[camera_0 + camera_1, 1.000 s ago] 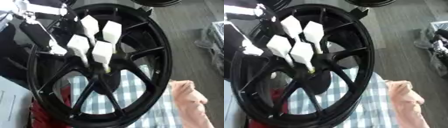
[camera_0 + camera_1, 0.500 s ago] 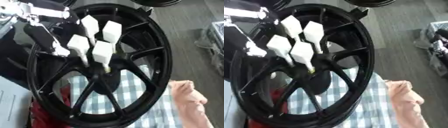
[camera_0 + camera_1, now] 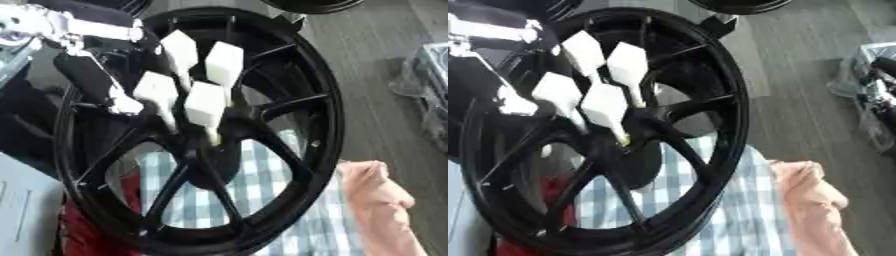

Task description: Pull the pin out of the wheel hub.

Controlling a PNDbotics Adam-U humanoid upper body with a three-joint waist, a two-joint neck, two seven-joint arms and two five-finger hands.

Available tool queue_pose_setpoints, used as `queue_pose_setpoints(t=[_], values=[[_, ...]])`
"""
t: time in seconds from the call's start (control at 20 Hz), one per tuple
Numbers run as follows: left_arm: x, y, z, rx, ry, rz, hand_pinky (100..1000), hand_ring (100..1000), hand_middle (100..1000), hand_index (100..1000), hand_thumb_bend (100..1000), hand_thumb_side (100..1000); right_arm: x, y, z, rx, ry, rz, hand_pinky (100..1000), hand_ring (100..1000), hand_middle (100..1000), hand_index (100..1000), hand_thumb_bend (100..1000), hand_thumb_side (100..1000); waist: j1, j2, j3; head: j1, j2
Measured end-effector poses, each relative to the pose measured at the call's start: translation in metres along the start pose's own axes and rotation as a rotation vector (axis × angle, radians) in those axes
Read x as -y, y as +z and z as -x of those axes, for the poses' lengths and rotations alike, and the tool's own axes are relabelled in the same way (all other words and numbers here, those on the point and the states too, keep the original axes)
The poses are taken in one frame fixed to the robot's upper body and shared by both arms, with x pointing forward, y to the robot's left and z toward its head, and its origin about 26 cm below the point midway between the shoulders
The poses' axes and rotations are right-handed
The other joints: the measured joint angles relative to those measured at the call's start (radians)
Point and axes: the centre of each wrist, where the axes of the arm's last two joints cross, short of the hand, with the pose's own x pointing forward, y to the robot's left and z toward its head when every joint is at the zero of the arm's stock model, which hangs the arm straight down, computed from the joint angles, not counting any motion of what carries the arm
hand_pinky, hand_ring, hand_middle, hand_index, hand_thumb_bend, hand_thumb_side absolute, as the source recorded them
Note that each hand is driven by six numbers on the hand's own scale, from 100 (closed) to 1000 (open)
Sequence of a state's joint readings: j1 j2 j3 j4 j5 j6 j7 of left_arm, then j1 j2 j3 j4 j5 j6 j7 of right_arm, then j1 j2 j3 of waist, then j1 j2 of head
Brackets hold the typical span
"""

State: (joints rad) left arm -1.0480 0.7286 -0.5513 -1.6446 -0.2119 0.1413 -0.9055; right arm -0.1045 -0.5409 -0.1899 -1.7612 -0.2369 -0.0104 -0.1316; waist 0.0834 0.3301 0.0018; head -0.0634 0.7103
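Change: little has shifted; left hand (image 3: 188, 82) is still poised at the hub (image 3: 206, 145).
Hand: black and silver fingers spread at upper left, beside the white pins; pinch cannot be confirmed.
Wheel (image 3: 324, 115): lying flat, centre frame.
Risk: fingertips may slip off the pin.

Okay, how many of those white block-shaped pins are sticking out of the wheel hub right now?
4. Two upper white pins, one on the left and one on the right; two lower ones, left and right. All cluster over the black wheel at its hub; the spokes may hide others.
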Motion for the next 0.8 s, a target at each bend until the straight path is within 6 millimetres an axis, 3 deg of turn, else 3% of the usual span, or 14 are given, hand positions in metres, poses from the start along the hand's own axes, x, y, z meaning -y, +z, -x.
queue_pose_setpoints(t=[0.1,0.35,0.55,0.8], values=[[-0.001,0.001,0.0,-0.001,0.005,-0.003,587,546,497,624,217,235,0.0,0.0,0.0,0.0,0.0,0.0,733,812,869,861,100,483,0.0,0.0,0.0,0.0,0.0],[-0.004,0.004,-0.001,0.002,0.037,-0.031,527,484,392,447,110,152,0.0,0.0,0.0,0.0,0.001,0.0,733,812,869,861,100,484,-0.001,0.0,0.001,0.0,0.001],[-0.007,0.008,-0.003,0.005,0.055,-0.072,515,465,354,372,144,100,0.0,0.0,0.0,0.0,0.004,0.0,733,812,869,861,100,481,-0.001,0.0,0.002,0.0,0.001],[-0.01,0.014,-0.008,0.019,0.052,-0.109,499,439,303,310,205,100,0.0,0.0,0.0,0.0,0.004,0.0,733,812,869,861,100,480,-0.001,0.0,0.002,-0.001,0.001]])
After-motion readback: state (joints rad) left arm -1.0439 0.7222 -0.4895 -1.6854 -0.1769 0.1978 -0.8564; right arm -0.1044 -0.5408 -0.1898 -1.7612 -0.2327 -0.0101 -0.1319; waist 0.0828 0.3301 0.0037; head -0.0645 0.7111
